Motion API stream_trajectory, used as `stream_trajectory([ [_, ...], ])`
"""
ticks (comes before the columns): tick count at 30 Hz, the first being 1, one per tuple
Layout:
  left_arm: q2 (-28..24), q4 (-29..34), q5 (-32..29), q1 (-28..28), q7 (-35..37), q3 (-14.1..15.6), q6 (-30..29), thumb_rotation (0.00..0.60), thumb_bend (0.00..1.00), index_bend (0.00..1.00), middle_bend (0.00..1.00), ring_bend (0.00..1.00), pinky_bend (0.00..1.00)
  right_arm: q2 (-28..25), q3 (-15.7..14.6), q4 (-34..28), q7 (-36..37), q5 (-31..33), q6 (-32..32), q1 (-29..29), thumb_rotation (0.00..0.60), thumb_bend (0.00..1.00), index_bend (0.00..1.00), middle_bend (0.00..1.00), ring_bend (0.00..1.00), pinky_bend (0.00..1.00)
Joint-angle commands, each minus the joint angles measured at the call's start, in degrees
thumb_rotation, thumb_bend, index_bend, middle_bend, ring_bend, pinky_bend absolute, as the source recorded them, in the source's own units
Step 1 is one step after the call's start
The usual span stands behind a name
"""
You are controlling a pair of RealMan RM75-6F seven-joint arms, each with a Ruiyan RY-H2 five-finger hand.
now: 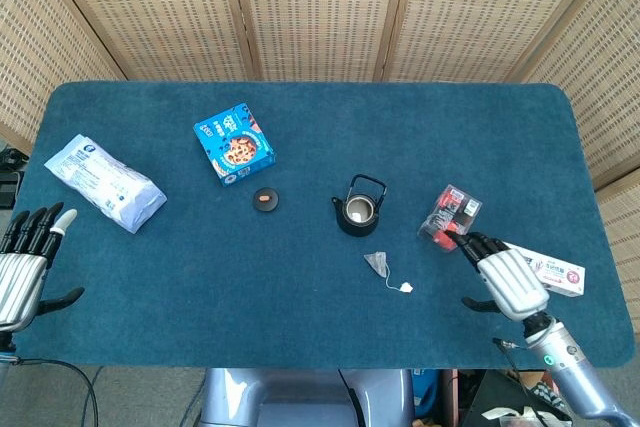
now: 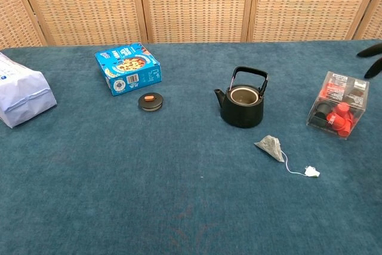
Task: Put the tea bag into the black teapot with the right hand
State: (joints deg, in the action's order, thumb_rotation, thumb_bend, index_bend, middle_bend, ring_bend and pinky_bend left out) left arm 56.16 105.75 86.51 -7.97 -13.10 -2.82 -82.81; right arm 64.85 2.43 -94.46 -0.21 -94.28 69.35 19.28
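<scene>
The tea bag [image 1: 379,264] [image 2: 270,147] lies flat on the blue cloth, its string trailing to a white tag [image 1: 406,287] [image 2: 311,172]. Just behind it stands the black teapot [image 1: 358,207] [image 2: 242,101], lid off, handle upright. Its lid [image 1: 265,199] [image 2: 151,100] sits apart to the left. My right hand [image 1: 505,277] hovers open to the right of the tea bag, holding nothing; only its dark fingertips [image 2: 371,58] show at the chest view's right edge. My left hand [image 1: 25,265] hovers open at the table's left front edge.
A clear box of red items [image 1: 450,216] [image 2: 339,110] stands just behind my right hand. A white toothpaste box [image 1: 550,269] lies right of that hand. A blue cookie box [image 1: 234,142] [image 2: 128,67] and a white bag [image 1: 104,183] [image 2: 22,95] sit on the left.
</scene>
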Motion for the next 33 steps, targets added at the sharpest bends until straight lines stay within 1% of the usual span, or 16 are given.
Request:
stream_trajectory([
  [1, -0.2, -0.1, -0.4, -0.2, 0.0, -0.2, 0.3, 0.6, 0.07, 0.0, 0.0, 0.0, 0.0, 0.3, -0.4, 0.0, 0.0, -0.5, -3.3, 2.4, 0.593, 0.22, 0.18, 0.45, 0.4, 0.55],
  [5, -0.2, -0.4, -0.9, -0.4, 0.2, -0.3, 0.7, 0.6, 0.07, 0.0, 0.0, 0.0, 0.0, 0.8, -0.8, 0.5, 0.1, -0.6, -6.2, 4.3, 0.589, 0.22, 0.24, 0.56, 0.54, 0.67],
  [11, -0.2, -0.8, -1.2, -0.7, 0.5, -0.3, 1.1, 0.6, 0.07, 0.0, 0.0, 0.0, 0.0, 1.9, -1.4, 1.7, 0.3, 0.0, -10.8, 7.0, 0.588, 0.22, 0.36, 0.7, 0.69, 0.77],
  [13, -0.1, -1.0, -1.2, -0.8, 0.6, -0.3, 1.3, 0.6, 0.07, 0.0, 0.0, 0.0, 0.0, 2.5, -1.4, 2.3, 0.3, 0.6, -12.5, 8.2, 0.587, 0.22, 0.38, 0.73, 0.72, 0.78],
  [17, 0.0, -1.3, -1.2, -0.8, 0.8, -0.1, 1.4, 0.6, 0.07, 0.0, 0.0, 0.0, 0.0, 3.8, -1.4, 3.6, -0.6, 1.4, -14.6, 9.7, 0.587, 0.29, 0.41, 0.76, 0.76, 0.8],
  [21, 0.2, -1.6, -1.3, -0.8, 1.1, -0.1, 1.4, 0.6, 0.07, 0.0, 0.0, 0.0, 0.0, 5.2, -1.4, 4.9, -1.9, 2.8, -16.7, 11.0, 0.59, 0.34, 0.42, 0.78, 0.78, 0.83],
  [23, 0.2, -1.8, -1.3, -0.8, 1.3, 0.0, 1.4, 0.6, 0.07, 0.0, 0.0, 0.0, 0.0, 5.9, -1.3, 5.5, -2.7, 3.7, -17.9, 11.7, 0.586, 0.39, 0.42, 0.79, 0.79, 0.83],
  [24, 0.2, -1.8, -1.3, -0.8, 1.3, 0.0, 1.4, 0.6, 0.07, 0.0, 0.0, 0.0, 0.0, 6.2, -1.3, 5.8, -3.1, 4.0, -18.2, 11.9, 0.577, 0.41, 0.42, 0.79, 0.79, 0.83],
  [26, 0.2, -2.0, -1.3, -0.7, 1.5, 0.0, 1.3, 0.6, 0.07, 0.0, 0.0, 0.0, 0.0, 6.9, -1.1, 6.2, -3.9, 4.8, -18.8, 12.3, 0.515, 0.45, 0.42, 0.8, 0.79, 0.83],
  [29, 0.3, -2.1, -1.4, -0.6, 1.7, 0.1, 1.2, 0.6, 0.07, 0.0, 0.0, 0.0, 0.0, 7.5, -0.9, 6.7, -4.6, 5.6, -19.1, 12.7, 0.453, 0.49, 0.43, 0.8, 0.8, 0.84],
  [32, 0.3, -2.3, -1.3, -0.6, 1.8, 0.1, 1.2, 0.6, 0.07, 0.0, 0.0, 0.0, 0.0, 8.1, -0.7, 7.3, -5.5, 6.5, -19.5, 13.1, 0.426, 0.5, 0.43, 0.8, 0.8, 0.84],
  [33, 0.3, -2.3, -1.3, -0.7, 1.9, 0.1, 1.1, 0.6, 0.07, 0.0, 0.0, 0.0, 0.0, 8.3, -0.7, 7.4, -5.6, 6.8, -19.7, 13.2, 0.428, 0.5, 0.43, 0.8, 0.8, 0.84],
])
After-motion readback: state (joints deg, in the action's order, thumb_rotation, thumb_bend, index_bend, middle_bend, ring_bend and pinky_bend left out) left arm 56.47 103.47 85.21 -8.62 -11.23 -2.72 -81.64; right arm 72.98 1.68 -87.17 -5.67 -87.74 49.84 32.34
